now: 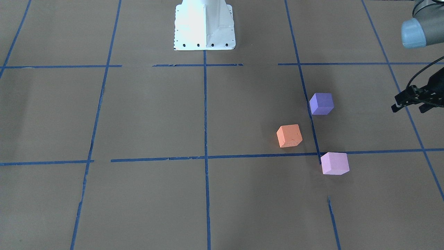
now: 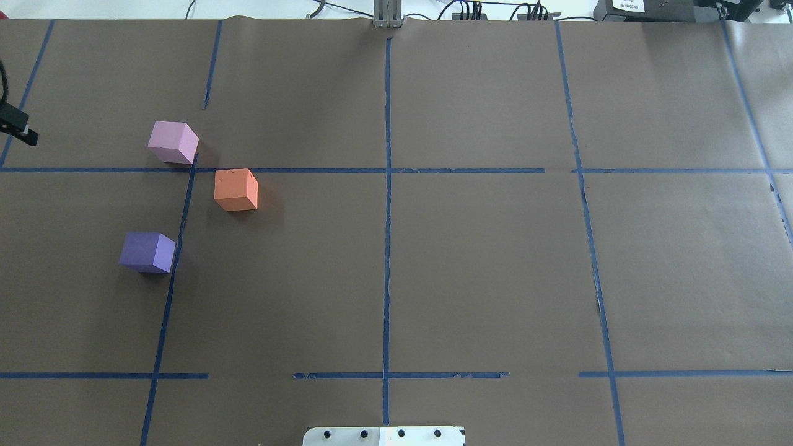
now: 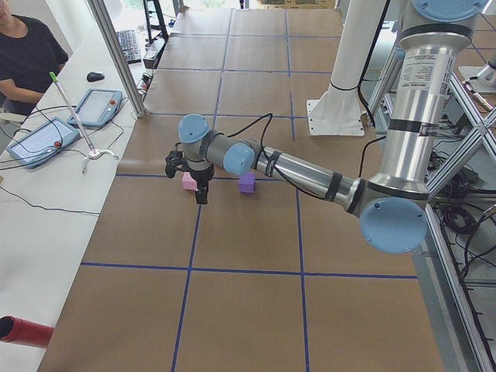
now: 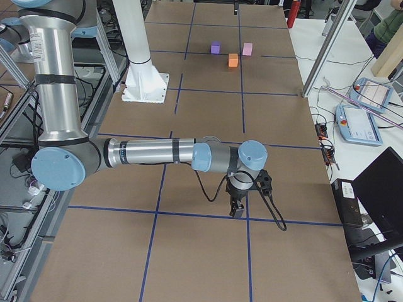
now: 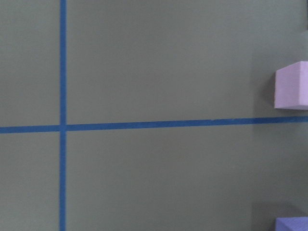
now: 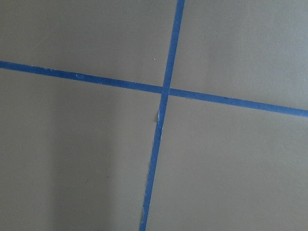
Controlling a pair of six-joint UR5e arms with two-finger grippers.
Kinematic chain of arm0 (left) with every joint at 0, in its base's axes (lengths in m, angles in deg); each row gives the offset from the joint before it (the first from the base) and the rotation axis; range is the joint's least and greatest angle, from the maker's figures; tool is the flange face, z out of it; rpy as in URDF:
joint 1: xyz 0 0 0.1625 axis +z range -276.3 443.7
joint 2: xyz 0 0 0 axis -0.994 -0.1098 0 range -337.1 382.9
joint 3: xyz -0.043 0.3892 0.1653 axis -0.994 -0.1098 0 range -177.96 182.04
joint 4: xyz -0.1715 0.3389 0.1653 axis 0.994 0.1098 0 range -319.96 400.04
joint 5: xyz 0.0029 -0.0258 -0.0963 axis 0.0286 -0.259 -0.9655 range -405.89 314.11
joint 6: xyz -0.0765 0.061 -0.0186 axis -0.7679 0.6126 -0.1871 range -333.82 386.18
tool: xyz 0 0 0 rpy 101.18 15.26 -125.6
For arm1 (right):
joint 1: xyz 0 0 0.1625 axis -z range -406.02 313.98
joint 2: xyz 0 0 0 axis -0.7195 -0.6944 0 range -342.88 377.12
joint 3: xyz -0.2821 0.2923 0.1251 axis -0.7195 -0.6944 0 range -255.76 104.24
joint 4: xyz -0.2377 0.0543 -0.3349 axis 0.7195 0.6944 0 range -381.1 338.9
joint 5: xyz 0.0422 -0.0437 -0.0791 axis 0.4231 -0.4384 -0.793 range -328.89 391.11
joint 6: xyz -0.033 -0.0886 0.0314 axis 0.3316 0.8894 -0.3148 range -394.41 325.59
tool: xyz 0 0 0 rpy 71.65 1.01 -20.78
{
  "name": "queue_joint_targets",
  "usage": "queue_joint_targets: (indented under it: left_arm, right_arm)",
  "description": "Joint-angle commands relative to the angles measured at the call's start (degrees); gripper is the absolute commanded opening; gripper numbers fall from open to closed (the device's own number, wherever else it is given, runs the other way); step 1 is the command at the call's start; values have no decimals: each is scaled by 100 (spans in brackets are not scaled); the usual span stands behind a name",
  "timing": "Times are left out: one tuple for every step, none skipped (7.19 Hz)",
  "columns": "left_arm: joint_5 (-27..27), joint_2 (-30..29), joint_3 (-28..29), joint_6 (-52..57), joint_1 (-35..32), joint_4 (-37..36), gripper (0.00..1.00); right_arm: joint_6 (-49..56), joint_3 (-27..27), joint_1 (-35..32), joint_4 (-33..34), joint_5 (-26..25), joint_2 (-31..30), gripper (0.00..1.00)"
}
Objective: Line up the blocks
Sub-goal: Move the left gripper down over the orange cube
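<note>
Three cubes lie on the brown paper on the robot's left side. The orange block (image 1: 289, 135) (image 2: 236, 189) sits between and off to one side of the purple block (image 1: 321, 103) (image 2: 147, 252) and the pink block (image 1: 334, 163) (image 2: 173, 142); none of them touch. My left gripper (image 1: 410, 108) hovers open and empty beyond the blocks, near the table's left end. Its wrist view shows the pink block (image 5: 292, 85) and a corner of the purple block (image 5: 293, 224). My right gripper (image 4: 238, 211) shows only in the exterior right view, far from the blocks. It is open.
Blue tape lines (image 2: 387, 204) divide the paper into squares. The white robot base plate (image 1: 204, 27) stands at the robot's edge. An operators' bench with tablets (image 3: 43, 139) runs along the far side, and a person sits there.
</note>
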Motion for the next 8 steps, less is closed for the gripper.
queue_joint_targets:
  left_arm:
    - [-1,-700,127,-975,731,-6,100]
    - [7,-1096,363,-1293,1118,-6,100]
    - [16,-1474,670,-1549,1461,-6,100]
    - [243,-1625,752,-1943,1621,-6,100]
    - [297,-1653,813,-2138,1780,-6,100]
    - [306,-1758,962,-2340,1859,-6,100]
    - [298,-1941,1216,-2360,1886,-6,100]
    - [298,-1978,1366,-2395,1913,151,99]
  right_arm:
    - [0,0,0,0,0,0,100]
    - [0,0,0,0,0,0,100]
    - [0,0,0,0,0,0,100]
    - [0,0,0,0,0,0,100]
    - [0,0,0,0,0,0,100]
    - [0,0,0,0,0,0,100]
    - [0,0,0,0,0,0,100]
    - [0,0,0,0,0,0,100]
